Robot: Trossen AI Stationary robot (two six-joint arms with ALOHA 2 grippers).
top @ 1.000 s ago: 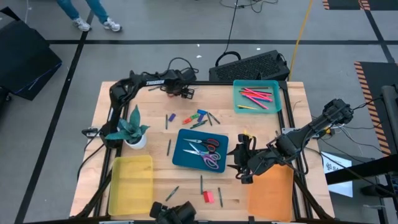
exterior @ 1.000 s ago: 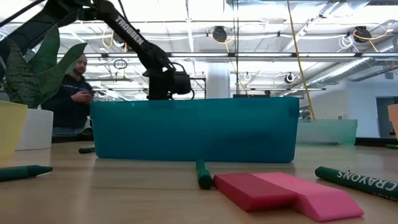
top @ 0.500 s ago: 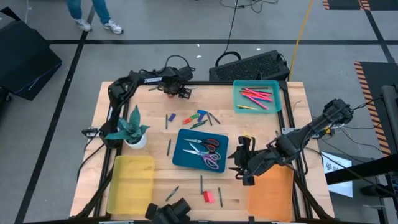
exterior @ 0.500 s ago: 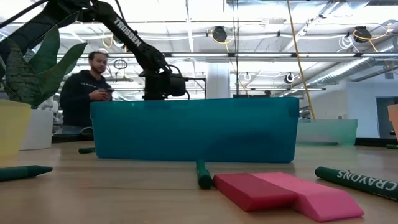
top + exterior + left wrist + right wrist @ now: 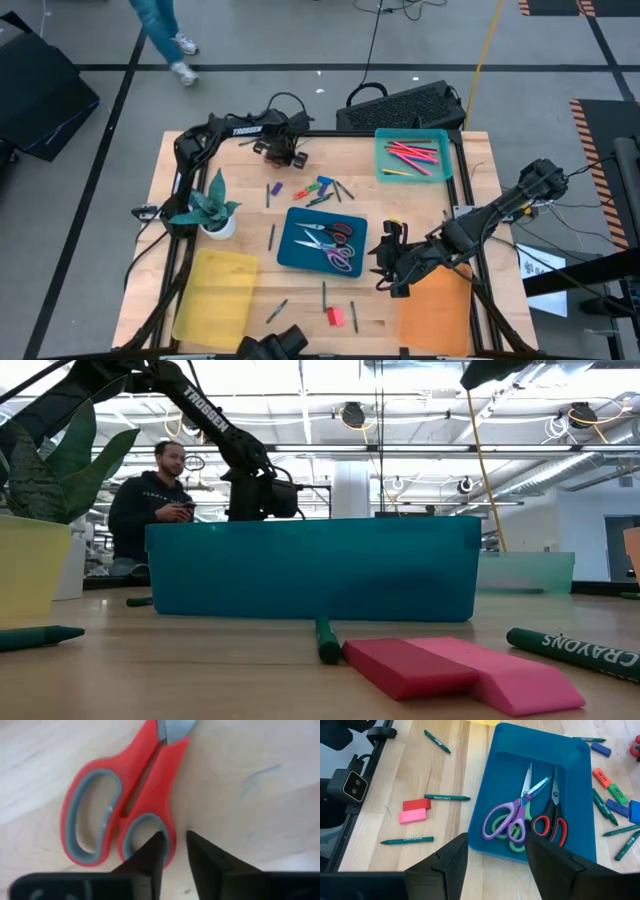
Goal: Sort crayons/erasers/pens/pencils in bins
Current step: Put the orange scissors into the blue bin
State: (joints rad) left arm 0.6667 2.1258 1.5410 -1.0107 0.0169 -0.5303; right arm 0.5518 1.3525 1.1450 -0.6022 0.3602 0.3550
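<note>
Red scissors (image 5: 125, 795) with grey-lined handles lie on the wood by the table's far edge, and my left gripper (image 5: 280, 153) is down on them, closing on one handle loop. My right gripper (image 5: 385, 267) hangs open beside the orange bin (image 5: 435, 305), with nothing between its fingers. The dark blue bin (image 5: 322, 242) at the centre holds several scissors. The teal bin (image 5: 413, 155) at the far right holds red and pink sticks. Near left is the yellow bin (image 5: 213, 295). A red and a pink eraser (image 5: 334, 316) lie flat near the front edge. More erasers and crayons (image 5: 318, 187) lie beyond the blue bin. My left gripper has the rim of the scissors' smaller handle loop (image 5: 170, 827) between its two fingers, one finger (image 5: 152, 852) inside the loop and the other outside. The fingers come from above, pointing down. The scissors lie flat against the wood, as far as this shows.
A potted plant (image 5: 213, 212) stands at the left, beyond the yellow bin. Green crayons (image 5: 272, 236) are scattered around the blue bin and near the front edge. A person (image 5: 150, 500) stands in the room beyond the table's far edge.
My left gripper has shifted a little toward the table's left and near edges. The yellow bin has turned slightly, its far end now farther toward the table's right; no gripper touches it.
</note>
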